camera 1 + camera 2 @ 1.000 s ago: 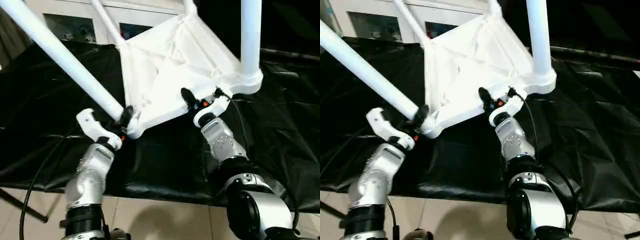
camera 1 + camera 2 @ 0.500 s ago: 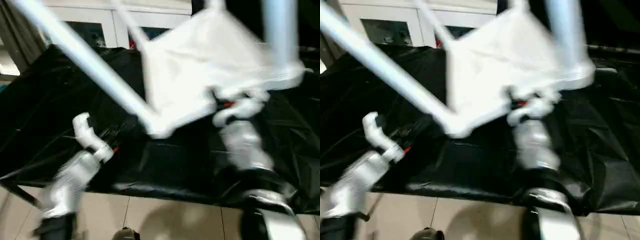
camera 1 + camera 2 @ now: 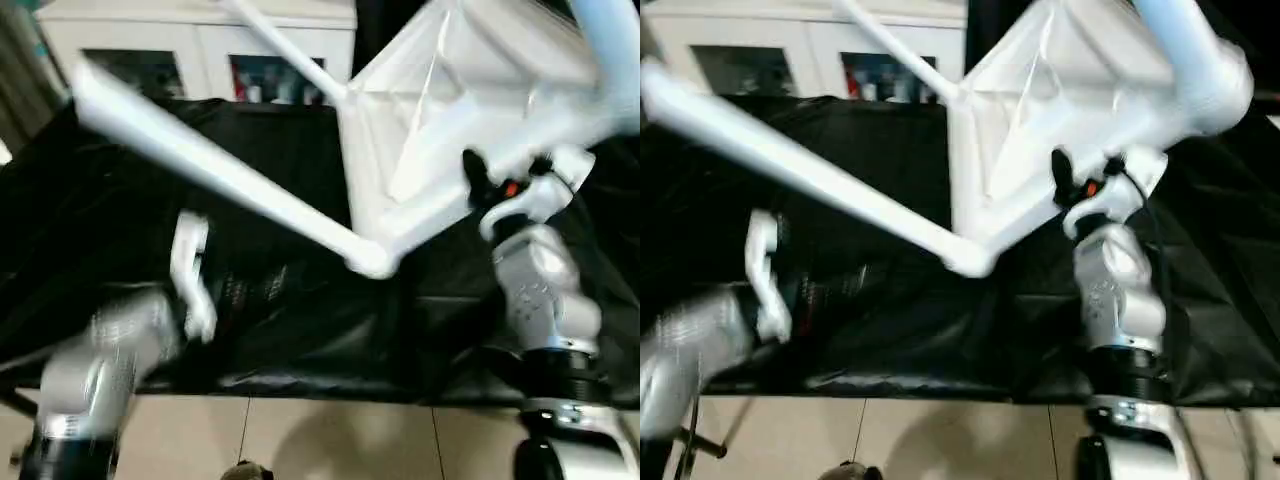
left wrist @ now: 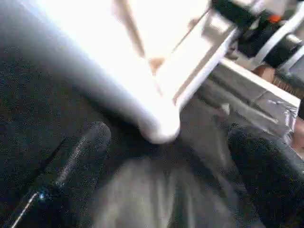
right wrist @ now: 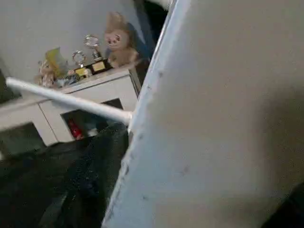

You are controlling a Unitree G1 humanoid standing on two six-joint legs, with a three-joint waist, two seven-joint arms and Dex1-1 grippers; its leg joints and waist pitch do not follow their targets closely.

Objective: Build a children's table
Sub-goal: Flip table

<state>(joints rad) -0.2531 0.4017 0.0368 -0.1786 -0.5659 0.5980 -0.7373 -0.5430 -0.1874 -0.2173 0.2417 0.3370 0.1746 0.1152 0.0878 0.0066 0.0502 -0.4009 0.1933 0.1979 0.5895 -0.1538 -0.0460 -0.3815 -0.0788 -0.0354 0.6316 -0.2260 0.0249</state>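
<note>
In the head views, the left hand point(image 3: 190, 275) is now hanging with fingers spread above the black-covered counter point(image 3: 300, 310), apart from the long white tubular leg point(image 3: 210, 170) it was pinching a second ago, while the right hand point(image 3: 1085, 190) is still pinching the rim of the white plastic rectangular tabletop point(image 3: 1060, 90), which is being held tilted above the counter. In the left wrist view the round corner socket point(image 4: 159, 126) is standing free between the spread fingers point(image 4: 71, 161), and in the right wrist view the tabletop edge is running close before a white cabinet point(image 5: 71, 109). I judge the table now depends on one hand; no brand or writing is readable.
</note>
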